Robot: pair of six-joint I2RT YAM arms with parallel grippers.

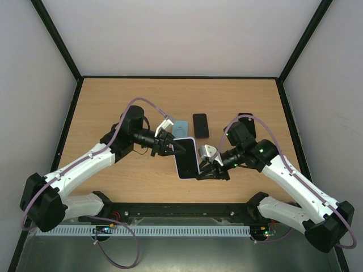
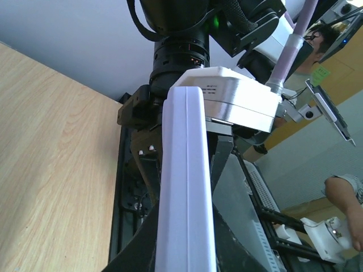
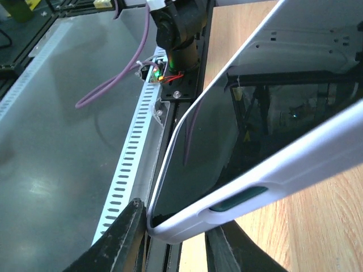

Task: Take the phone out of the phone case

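Note:
A lilac phone case (image 1: 186,158) with the phone inside is held up above the table between both arms. My left gripper (image 1: 173,146) is shut on the case's far edge; in the left wrist view the lilac case edge (image 2: 184,181) runs straight up between the black fingers (image 2: 131,252). My right gripper (image 1: 203,168) grips the near lower corner. In the right wrist view the phone's dark screen (image 3: 227,141) sits in the pale case (image 3: 283,170), with the fingers (image 3: 120,241) pressed on either side of that corner.
A bare black phone (image 1: 200,125) and a light blue case (image 1: 180,128) lie on the wooden table (image 1: 113,102) just behind the grippers. A black frame (image 1: 170,212) and a white slotted rail (image 1: 170,231) run along the near edge.

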